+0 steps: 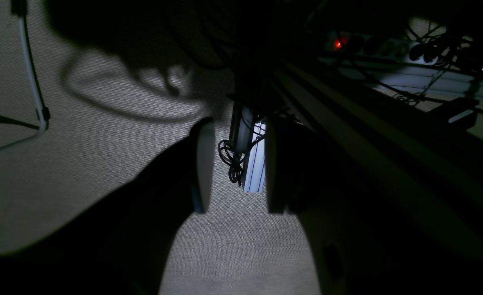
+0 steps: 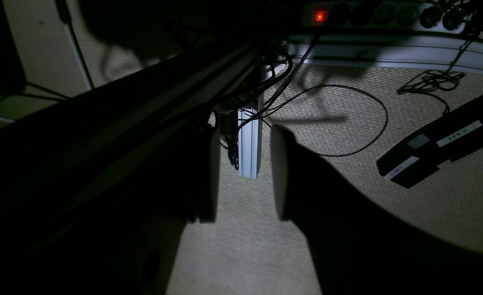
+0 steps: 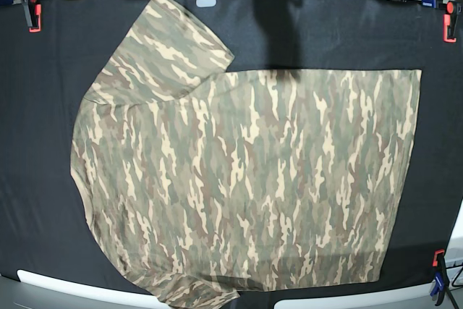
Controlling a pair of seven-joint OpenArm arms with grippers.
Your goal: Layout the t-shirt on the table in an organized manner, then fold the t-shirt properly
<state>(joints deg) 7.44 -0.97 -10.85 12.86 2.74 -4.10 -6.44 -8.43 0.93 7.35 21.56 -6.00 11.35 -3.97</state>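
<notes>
The t-shirt (image 3: 246, 179) lies flat, filling the tabletop (image 3: 43, 236); my left tool (image 1: 235, 164) and right tool (image 2: 243, 172) gape empty off-table, so one sleeve overhanging the lower frame edge could drag.

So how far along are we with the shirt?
Layout looks done: the t-shirt lies spread flat on the table, one sleeve out at top. Nothing in hand: the left tool and right tool are open and empty, off the table. All folding remains.
</notes>
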